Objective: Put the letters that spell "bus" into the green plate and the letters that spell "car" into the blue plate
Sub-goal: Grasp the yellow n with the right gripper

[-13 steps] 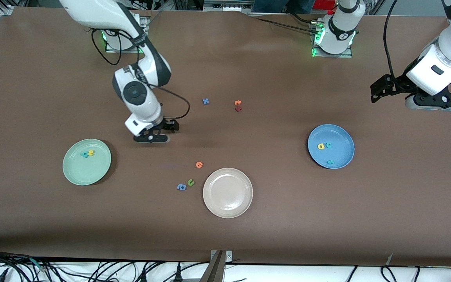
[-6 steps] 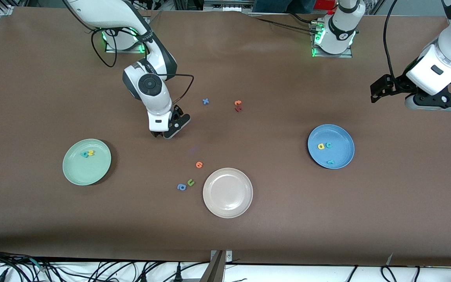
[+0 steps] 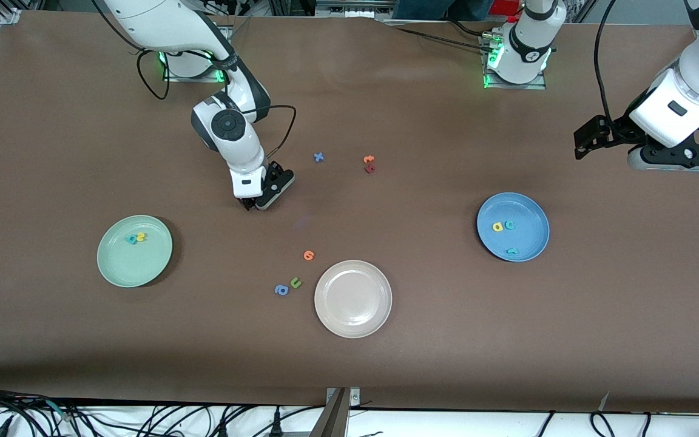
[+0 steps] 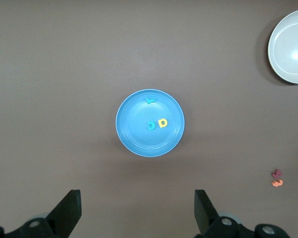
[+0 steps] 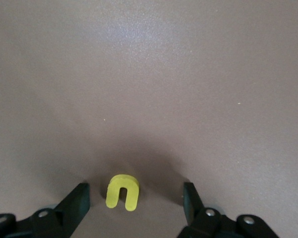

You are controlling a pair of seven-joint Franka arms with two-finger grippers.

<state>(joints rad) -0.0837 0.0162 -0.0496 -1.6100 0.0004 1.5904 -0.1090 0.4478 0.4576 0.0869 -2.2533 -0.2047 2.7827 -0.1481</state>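
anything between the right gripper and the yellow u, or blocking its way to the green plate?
Nothing visible. The right gripper straddles the yellow "u" on bare table, fingers open either side. No loose letter lies between it and the green plate.

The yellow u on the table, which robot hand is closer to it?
The right one. The right gripper is down at the table with the yellow u between its open fingers. The left gripper waits up over the left arm's end of the table, near the blue plate.

A cream-white plate rests on the brown bench. Nearby lie an orange letter, a green "u" and a blue "a". A blue cross-shaped letter and an orange and dark red pair lie farther from the front camera.
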